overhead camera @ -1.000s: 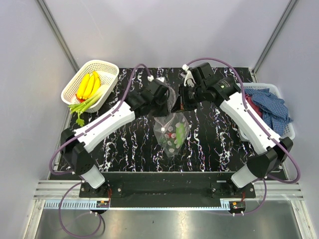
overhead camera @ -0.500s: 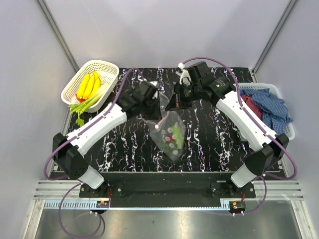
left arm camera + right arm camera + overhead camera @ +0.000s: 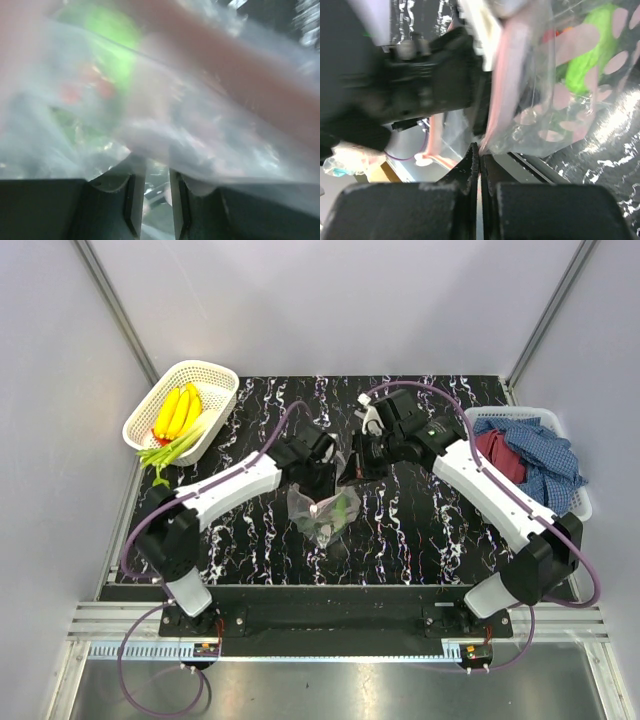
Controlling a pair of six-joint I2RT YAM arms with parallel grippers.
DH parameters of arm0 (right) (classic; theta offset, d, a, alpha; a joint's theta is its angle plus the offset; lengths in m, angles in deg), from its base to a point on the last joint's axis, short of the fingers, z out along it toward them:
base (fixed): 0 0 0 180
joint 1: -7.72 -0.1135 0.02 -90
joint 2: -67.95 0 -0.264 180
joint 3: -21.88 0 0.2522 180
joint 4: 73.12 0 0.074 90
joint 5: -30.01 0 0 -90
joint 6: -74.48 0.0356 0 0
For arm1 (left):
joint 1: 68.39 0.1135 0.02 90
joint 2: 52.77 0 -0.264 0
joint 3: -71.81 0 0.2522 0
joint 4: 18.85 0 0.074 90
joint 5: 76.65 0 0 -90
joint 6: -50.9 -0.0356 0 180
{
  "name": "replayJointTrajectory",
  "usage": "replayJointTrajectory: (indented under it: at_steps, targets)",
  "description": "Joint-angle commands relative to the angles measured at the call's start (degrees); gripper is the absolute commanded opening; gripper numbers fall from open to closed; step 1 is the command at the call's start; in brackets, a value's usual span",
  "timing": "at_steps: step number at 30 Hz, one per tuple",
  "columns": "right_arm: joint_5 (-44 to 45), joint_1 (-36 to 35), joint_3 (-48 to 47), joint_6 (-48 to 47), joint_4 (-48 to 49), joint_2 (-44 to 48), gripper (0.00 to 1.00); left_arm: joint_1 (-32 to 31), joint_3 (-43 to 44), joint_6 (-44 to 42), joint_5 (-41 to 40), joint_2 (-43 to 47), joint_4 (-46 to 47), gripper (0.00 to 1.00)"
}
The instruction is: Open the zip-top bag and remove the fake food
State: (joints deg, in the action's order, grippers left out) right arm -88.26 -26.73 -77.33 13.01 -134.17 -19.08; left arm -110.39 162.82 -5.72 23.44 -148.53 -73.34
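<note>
**A:** Start at the far left. What's in the basket [image 3: 228,380]?

**B:** Bananas [image 3: 178,410] and a leek [image 3: 180,445], well off to the left of the left fingers [image 3: 152,200]. It looks like the drop-off spot for whatever comes out.

**A:** And those left fingers?

**B:** Nearly closed, with only a slim gap and no lip of the bag [image 3: 318,516] pinched in it. The plastic billows up over them.

**A:** Where's the bag?

**B:** It's held by the right fingers and hangs below both. I can't tell whether it touches the bench [image 3: 420,530]. The green and red food [image 3: 343,506] has sagged to the bottom, away from the fingertips.

**A:** Right fingers [image 3: 479,160]?

**B:** Pressed fully together on one lip, right by the pink zip strip [image 3: 507,65]. Once one lip is held on each side, pulling apart should peel the zip. I can't tell whether it has parted yet.
</note>
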Motion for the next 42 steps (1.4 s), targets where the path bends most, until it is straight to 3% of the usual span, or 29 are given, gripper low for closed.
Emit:
replayJointTrajectory:
  at_steps: [1, 9, 18, 32, 36, 40, 42]
  targets:
    - [1.38, 0.44, 0.63, -0.59, 2.02, 5.11, 0.0, -1.16, -0.26, -4.12, -4.02, -1.7, 1.0, 0.26]
    - [1.55, 1.67, 2.3, -1.02, 1.41, 5.99, 0.0, -1.77, -3.86, -6.05, -11.48, -4.16, 2.23, 0.29]
    - [0.59, 2.02, 3.36, -1.29, 1.23, 5.99, 0.0, -2.65, -7.11, -5.0, -12.19, -7.5, 5.83, 0.52]
    - [1.03, 2.03, 14.17, -3.05, 3.16, 7.48, 0.0, -4.41, -11.51, -5.43, -13.34, -11.9, 7.77, 0.51]
    - [1.55, 2.03, 15.23, -3.04, 3.69, 7.48, 0.0, -4.5, -10.9, -6.23, -14.57, -12.87, 8.39, 0.4]
    - [2.61, 2.03, 14.17, -3.31, 3.26, 8.09, 0.0, -4.5, -9.76, -6.75, -14.22, -10.5, 7.95, 0.08]
    - [3.31, 2.03, 13.04, -3.83, 2.64, 8.1, 0.0, -4.5, -7.66, -7.46, -13.69, -8.3, 6.38, 0.03]
